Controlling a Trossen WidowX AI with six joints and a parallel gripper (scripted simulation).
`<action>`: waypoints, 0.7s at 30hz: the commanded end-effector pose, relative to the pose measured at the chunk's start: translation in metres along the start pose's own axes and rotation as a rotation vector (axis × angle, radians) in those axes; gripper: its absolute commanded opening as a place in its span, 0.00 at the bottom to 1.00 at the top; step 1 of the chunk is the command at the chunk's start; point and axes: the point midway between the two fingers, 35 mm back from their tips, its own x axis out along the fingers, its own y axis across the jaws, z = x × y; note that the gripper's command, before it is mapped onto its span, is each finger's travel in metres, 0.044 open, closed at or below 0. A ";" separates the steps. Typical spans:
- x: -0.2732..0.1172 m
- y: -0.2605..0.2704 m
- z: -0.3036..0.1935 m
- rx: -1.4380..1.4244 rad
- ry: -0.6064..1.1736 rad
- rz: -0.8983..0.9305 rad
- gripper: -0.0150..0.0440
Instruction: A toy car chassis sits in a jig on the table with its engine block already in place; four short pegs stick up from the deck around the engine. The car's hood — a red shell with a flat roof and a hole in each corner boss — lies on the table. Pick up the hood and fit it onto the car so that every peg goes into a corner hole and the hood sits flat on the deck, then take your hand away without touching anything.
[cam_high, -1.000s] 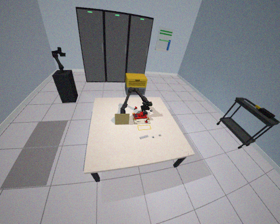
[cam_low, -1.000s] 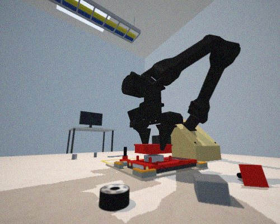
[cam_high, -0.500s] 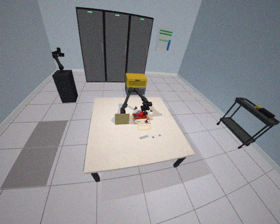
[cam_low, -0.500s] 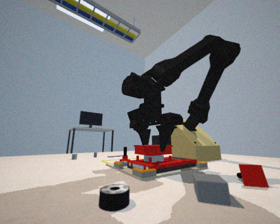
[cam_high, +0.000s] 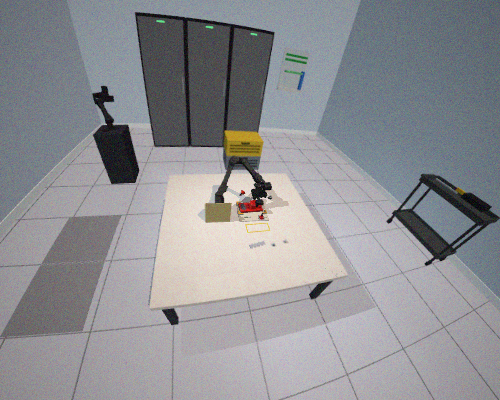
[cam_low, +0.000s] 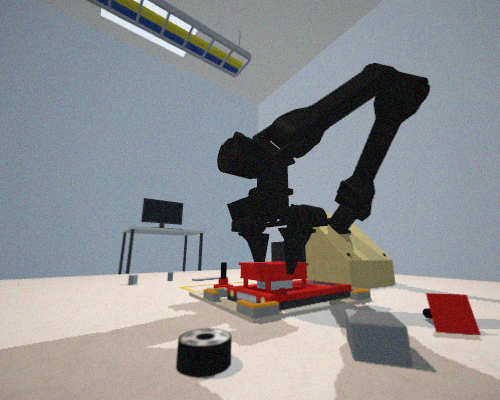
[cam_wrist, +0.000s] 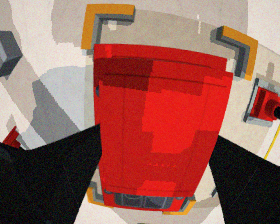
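The hood (cam_low: 272, 271) (cam_wrist: 170, 120) is a red shell with a flat roof. My gripper (cam_low: 275, 267) (cam_wrist: 158, 134) is shut on it, one black finger at each side. The hood looks level and hangs a little above the red chassis (cam_low: 325, 290). Red pegs show in the gap beneath its corners, their tops reaching its lower edge; whether they are in the holes cannot be seen. The grey engine block (cam_low: 280, 285) shows under the hood. The chassis sits in the jig, whose orange-topped corner blocks (cam_low: 257, 303) (cam_wrist: 110, 10) stand around it.
A beige wedge-shaped box (cam_low: 370, 272) (cam_high: 218, 212) stands by the arm's base. A small red piece with a black post (cam_low: 223, 281) (cam_wrist: 265, 105) is beside the jig. A grey block (cam_low: 380, 337) (cam_wrist: 7, 52), a tilted red panel (cam_low: 452, 313) and a black cylinder (cam_low: 204, 354) are nearby.
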 end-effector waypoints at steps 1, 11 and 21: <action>0.002 0.000 0.000 0.004 0.001 0.002 0.25; 0.002 0.000 0.000 0.004 0.001 0.001 0.25; -0.002 0.000 0.000 0.004 0.001 0.001 0.25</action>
